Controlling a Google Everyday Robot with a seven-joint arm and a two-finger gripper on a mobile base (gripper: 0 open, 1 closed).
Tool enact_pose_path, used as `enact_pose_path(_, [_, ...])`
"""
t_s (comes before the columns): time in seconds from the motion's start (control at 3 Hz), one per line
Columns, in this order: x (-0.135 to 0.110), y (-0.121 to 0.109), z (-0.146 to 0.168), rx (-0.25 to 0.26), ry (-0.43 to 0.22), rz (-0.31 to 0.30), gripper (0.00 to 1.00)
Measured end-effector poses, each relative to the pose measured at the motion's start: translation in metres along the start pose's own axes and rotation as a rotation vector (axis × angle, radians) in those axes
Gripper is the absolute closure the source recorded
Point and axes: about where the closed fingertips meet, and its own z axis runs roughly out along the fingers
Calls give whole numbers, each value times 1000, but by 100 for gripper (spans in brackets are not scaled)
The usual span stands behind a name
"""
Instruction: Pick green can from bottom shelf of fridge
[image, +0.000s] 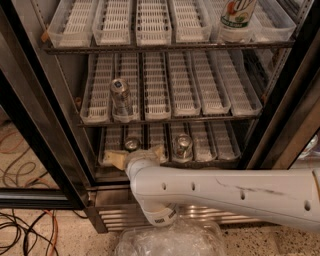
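The green can (132, 144) stands near the front of the bottom shelf (220, 144) of the fridge (69, 80); only its silver top and a bit of dark side show. My gripper (136, 155) is at the shelf's front edge, right in front of the can. It is open, with one tan finger (114, 159) left of the can and the other at its right. I cannot tell whether they touch the can. My white arm hides the can's lower part.
A paler silver-grey can (182, 147) stands two lanes to the right on the same shelf. A taller silver can (120, 97) is on the middle rack. A bottle (237, 15) is on the top rack. Black door frames flank the opening. Cables (25, 225) lie on the floor at left.
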Motion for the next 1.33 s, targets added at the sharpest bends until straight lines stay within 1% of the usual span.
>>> enact_pose_path(0.33, [0, 0, 0, 0, 0, 0, 0])
enact_pose_path(0.67, [5, 3, 9, 25, -30, 26, 0])
enact_pose_path(1.0, [32, 40, 31, 8, -78, 79, 0])
enact_pose_path(1.33, [58, 72, 53, 22, -115, 119, 0])
